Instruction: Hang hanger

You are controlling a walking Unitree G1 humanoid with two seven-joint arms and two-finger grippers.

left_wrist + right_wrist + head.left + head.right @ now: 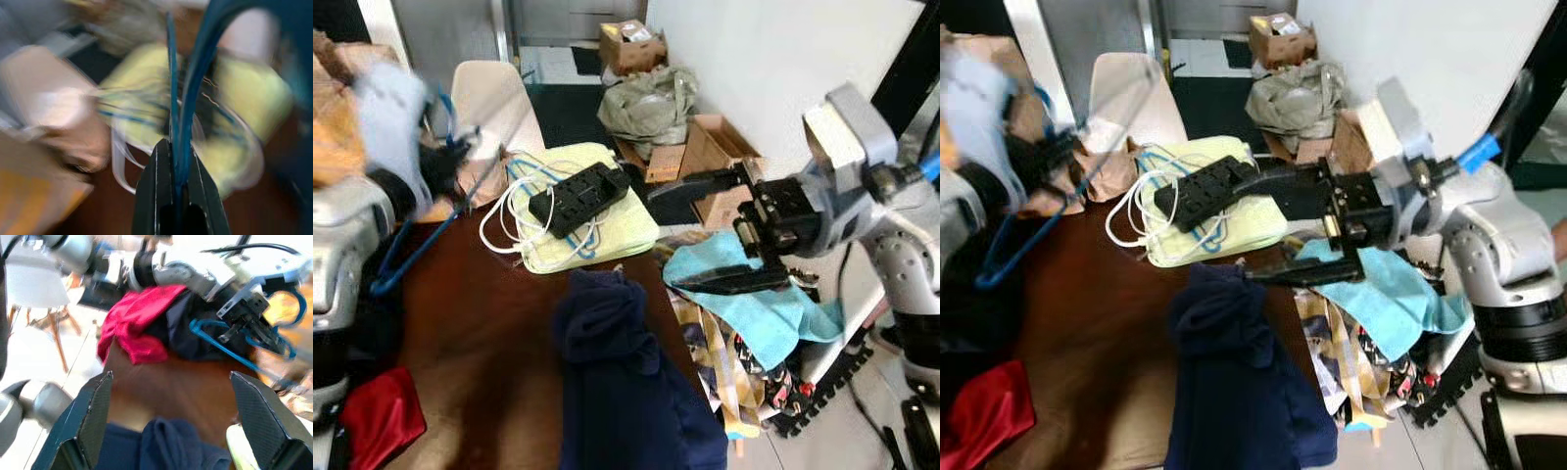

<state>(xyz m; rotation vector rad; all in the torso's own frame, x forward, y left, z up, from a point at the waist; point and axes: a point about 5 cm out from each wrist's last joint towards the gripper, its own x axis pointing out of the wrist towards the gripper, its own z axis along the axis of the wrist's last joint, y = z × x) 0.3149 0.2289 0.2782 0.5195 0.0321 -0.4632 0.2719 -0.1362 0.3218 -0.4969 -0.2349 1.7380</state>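
Left wrist view showed the left gripper [180, 169] clenched on the blue hanger [193, 73], while the right gripper [690, 235] hung released over the brown bench [480, 333].

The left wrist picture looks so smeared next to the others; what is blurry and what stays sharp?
Left wrist view: the black fingers and the blue hanger pinched between them are fairly crisp, the background streaked. Eye views: the left gripper is smeared, while the power strip and the right gripper are sharp.
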